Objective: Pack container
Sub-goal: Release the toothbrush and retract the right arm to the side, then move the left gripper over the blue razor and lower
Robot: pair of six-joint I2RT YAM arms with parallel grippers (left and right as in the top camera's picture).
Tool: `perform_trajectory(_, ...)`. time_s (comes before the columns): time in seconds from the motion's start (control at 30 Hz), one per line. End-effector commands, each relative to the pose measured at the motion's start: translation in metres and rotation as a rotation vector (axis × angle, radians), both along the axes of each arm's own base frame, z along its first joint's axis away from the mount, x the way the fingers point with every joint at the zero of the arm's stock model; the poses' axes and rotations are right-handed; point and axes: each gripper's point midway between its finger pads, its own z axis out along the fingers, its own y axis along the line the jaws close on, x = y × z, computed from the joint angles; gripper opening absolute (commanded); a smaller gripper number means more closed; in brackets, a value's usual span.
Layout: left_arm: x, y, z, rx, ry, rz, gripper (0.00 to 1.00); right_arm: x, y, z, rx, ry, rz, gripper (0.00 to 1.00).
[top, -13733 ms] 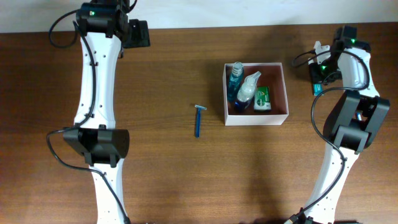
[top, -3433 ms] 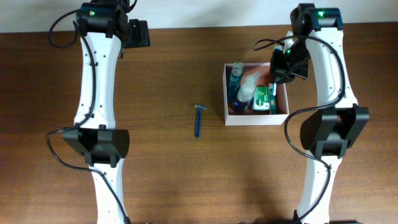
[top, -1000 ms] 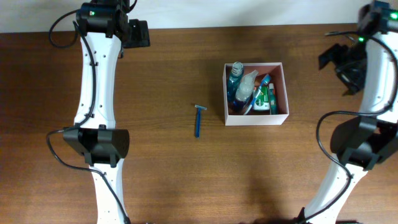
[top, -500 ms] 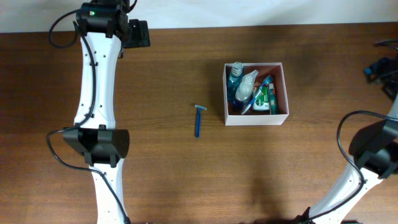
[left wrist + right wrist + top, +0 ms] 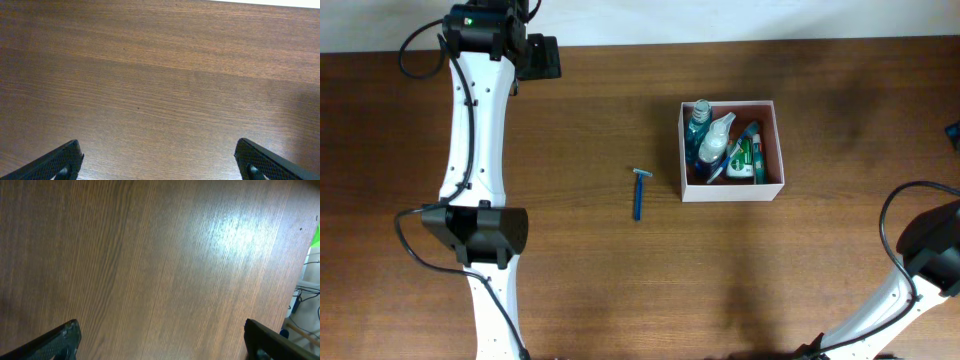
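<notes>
The container (image 5: pixel 771 118), a square white-walled box with a reddish-brown inside, stands right of the table's middle. In it lie a blue bottle (image 5: pixel 698 121), a white spray bottle (image 5: pixel 718 141), a green packet (image 5: pixel 744 158) and a thin blue item. A blue razor (image 5: pixel 640 192) lies on the wood left of the box. My left gripper (image 5: pixel 159 161) is open over bare wood at the far left back, nothing between its fingers. My right gripper (image 5: pixel 162 340) is open too, over bare wood by the table's right edge; overhead it is almost out of frame.
The left arm (image 5: pixel 475 130) runs up the left side of the table from its base (image 5: pixel 475 232). The right arm's base (image 5: pixel 932 255) sits at the front edge. In the right wrist view the table edge (image 5: pixel 305 265) and cables beyond it show at the right.
The right arm has swung away from the back right of the container and out toward the table's right edge. The left arm, the razor and the box have not moved.
</notes>
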Motion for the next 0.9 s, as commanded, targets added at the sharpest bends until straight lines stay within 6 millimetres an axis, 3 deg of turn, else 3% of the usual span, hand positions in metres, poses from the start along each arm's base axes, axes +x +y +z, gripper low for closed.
perform_trajectory(0.0,0.002,0.001,0.001,0.005,-0.01,-0.004,0.99,-0.003,-0.001,0.008,-0.028,0.0,-0.005,0.99)
perform_trajectory(0.4,-0.001,-0.03,-0.003,-0.156,0.018,-0.092,0.99,-0.003,-0.001,0.008,-0.028,0.0,-0.005,0.99)
perform_trajectory(0.6,-0.013,-0.03,-0.009,-0.157,0.072,-0.091,0.99,-0.003,-0.001,0.008,-0.028,0.0,-0.005,0.99)
perform_trajectory(0.87,-0.042,-0.026,-0.024,-0.146,0.208,-0.08,0.99,-0.003,-0.001,0.008,-0.028,0.0,-0.005,0.99)
